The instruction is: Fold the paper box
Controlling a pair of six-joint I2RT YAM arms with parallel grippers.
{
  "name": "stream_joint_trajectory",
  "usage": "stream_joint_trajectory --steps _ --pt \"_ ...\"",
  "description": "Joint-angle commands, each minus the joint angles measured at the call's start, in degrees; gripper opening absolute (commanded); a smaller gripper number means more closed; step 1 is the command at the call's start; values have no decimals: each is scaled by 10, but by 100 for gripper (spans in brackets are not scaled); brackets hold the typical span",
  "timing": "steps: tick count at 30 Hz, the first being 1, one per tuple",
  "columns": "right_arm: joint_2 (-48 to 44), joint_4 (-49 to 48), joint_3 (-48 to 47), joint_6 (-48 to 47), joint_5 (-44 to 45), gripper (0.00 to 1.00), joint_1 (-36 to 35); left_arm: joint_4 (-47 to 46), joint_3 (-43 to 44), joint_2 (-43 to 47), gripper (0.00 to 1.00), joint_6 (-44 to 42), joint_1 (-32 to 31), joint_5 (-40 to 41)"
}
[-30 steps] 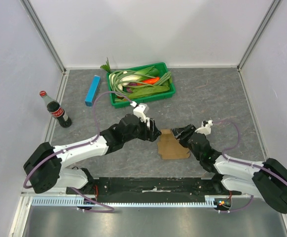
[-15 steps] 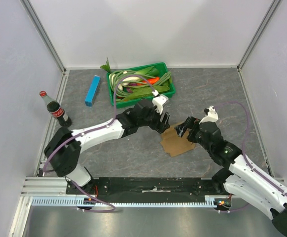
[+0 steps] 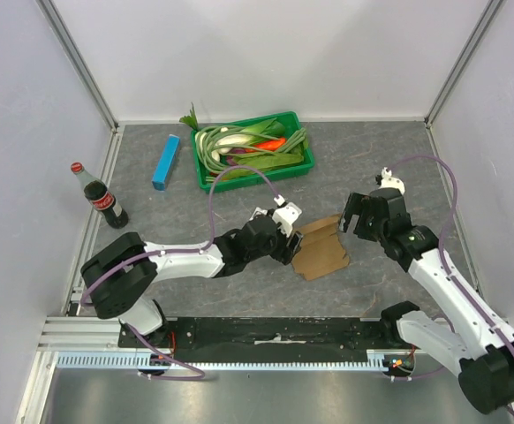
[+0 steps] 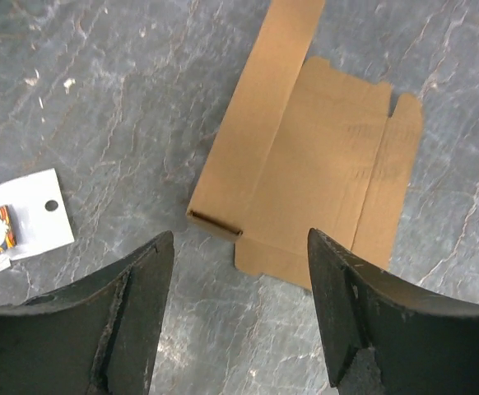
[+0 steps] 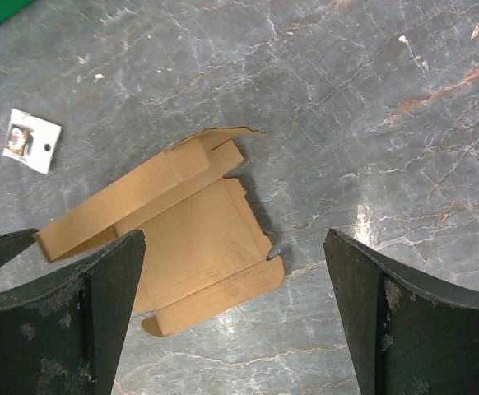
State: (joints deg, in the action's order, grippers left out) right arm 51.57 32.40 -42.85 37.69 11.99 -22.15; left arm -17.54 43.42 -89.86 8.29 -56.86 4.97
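Brown cardboard first, top view: the paper box (image 3: 323,254) lies flat on the grey surface (image 3: 398,168), front-centre, between the two arms. The left tool (image 3: 287,240) is just beside its left edge; I can't tell from here whether it touches. The right tool (image 3: 354,216) sits off the box's far-right corner, near it but apart. The left arm is the nearer one.

Left wrist view: the left tool (image 4: 238,247) has its jaws wide with nothing between them. The paper box (image 4: 313,181) is directly ahead. One side panel is folded over into a long strip that runs away from the camera, leaning right. The strip's near end sits just ahead of the gap, closer to the left finger. A small white card (image 4: 21,222) lies off to the left, clear of the box.

Right wrist view: the right tool (image 5: 233,247) is spread wide and empty. The paper box (image 5: 190,239) lies below it, offset toward the left finger, long axis diagonal, with a flap lifting at the far end.

My read is that the strip's axis roughly matches the left tool's approach line, so its jaws would close across the strip's width. The right tool would need to come down and left to pin the base.
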Motion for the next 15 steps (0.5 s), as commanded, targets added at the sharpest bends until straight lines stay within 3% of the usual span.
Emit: stream_joint_trajectory --steps 1,5,9,15 --pt "28 -22 4 -60 -82 98 48 -67 30 5 72 27 -5 57" --pt "58 -86 22 -100 -119 96 104 -77 12 28 67 54 -5 57" --pt "71 -132 39 -133 -183 88 135 -55 25 18 68 38 -5 63" --pt "49 -214 75 -129 -319 65 136 1 99 -31 73 2 3 8"
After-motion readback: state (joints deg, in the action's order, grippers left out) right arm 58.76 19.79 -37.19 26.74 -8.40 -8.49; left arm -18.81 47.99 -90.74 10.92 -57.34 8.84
